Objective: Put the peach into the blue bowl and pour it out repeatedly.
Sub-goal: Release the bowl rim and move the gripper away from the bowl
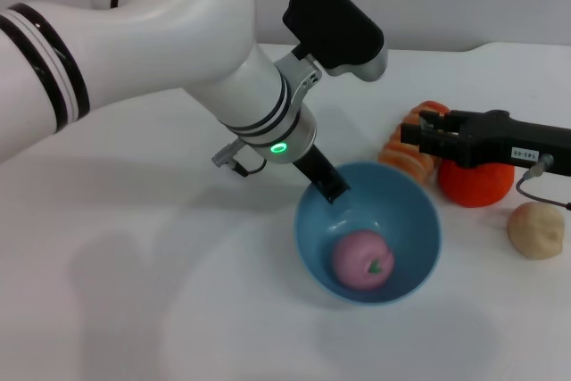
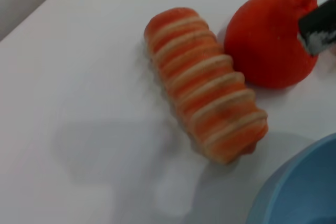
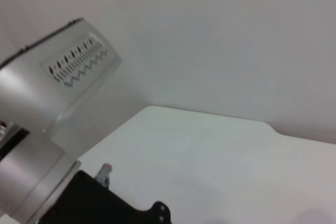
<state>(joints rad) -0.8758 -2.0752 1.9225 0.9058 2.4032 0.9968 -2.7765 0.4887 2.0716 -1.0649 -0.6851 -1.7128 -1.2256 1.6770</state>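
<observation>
The blue bowl (image 1: 368,234) sits on the white table (image 1: 134,292), near the middle of the head view and a little to the right. The peach (image 1: 363,259) lies inside it, on the bowl's near side, with its small green leaf facing up and to the right.

The left gripper (image 1: 328,185) reaches down from the far left and meets the bowl at its far-left rim. 1 dark finger (image 1: 323,178) lies over the rim and dips just inside the bowl; the rim appears pinched there, though the other finger is hidden behind the wall, so how tightly the gripper closes cannot be told for sure. A green light glows on the wrist above it.

The right gripper (image 1: 426,134) comes in from the right edge, held level above the table, with its dark fingertips pointing left. It hovers over the striped orange roll (image 2: 205,106) and the orange-red round fruit (image 2: 270,38), which lie side by side just beyond the bowl's far-right rim. Its fingers are part open with nothing between them.

A beige lumpy ball (image 1: 536,229) rests on the table to the right of the bowl, near the orange-red fruit but apart from it.

In the left wrist view, a curve of the bowl's rim shows just beside the near end of the striped roll.
</observation>
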